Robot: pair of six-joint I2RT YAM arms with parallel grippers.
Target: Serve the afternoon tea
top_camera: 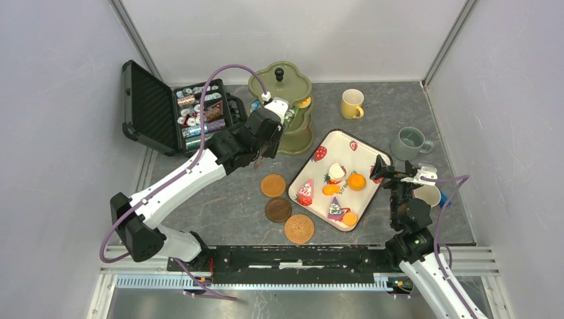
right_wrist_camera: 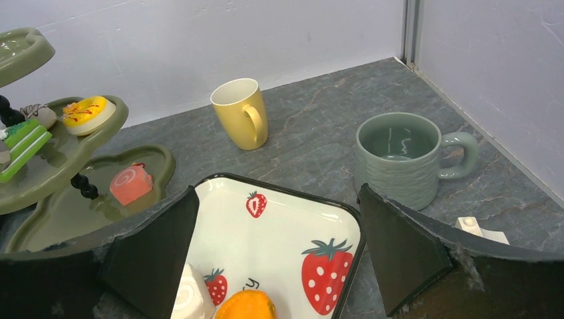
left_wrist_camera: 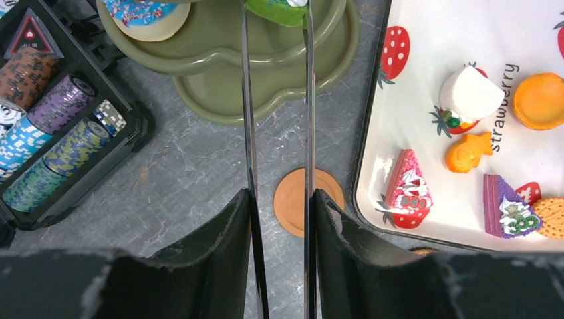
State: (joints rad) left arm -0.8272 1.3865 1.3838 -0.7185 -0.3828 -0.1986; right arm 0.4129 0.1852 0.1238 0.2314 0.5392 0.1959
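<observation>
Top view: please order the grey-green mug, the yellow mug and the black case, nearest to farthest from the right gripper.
1. Grey-green mug, just beyond the right gripper.
2. Yellow mug, back centre.
3. Black case, far left.
</observation>
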